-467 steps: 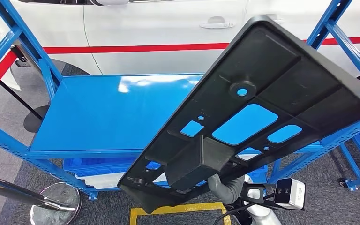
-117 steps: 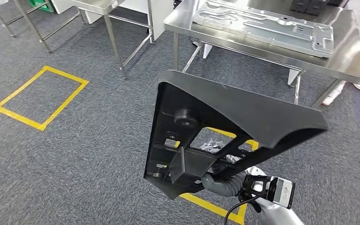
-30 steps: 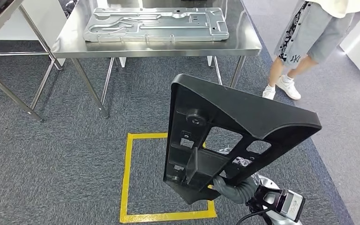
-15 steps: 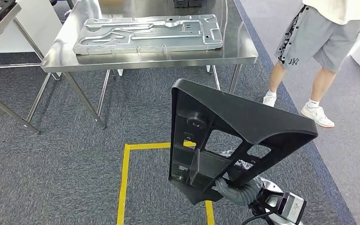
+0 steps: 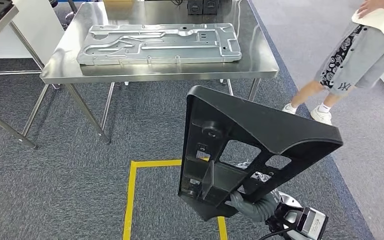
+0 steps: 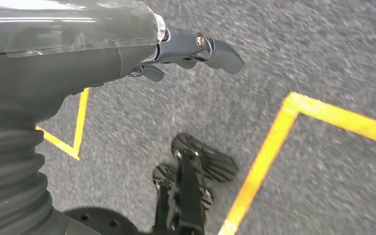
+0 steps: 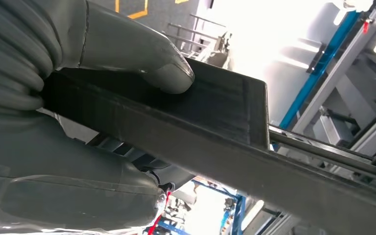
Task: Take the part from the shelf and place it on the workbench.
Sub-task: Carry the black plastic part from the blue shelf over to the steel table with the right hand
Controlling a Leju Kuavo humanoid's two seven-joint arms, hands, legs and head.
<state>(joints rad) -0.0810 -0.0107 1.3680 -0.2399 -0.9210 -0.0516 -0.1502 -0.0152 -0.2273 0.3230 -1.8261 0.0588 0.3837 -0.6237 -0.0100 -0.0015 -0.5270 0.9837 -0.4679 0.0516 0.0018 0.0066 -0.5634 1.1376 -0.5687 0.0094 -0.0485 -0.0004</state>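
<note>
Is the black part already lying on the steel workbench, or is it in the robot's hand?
In the hand. The right hand grips the black part in the air above the carpet, short of the workbench.

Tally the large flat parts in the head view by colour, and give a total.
Black part, held by the right hand: 1
Silver metal part lying on the steel workbench: 1
Total: 2

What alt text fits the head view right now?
The robot's right hand holds a large black part upright above grey carpet with yellow tape. Ahead, a steel workbench carries a silver metal panel; a person stands right of it.
</note>
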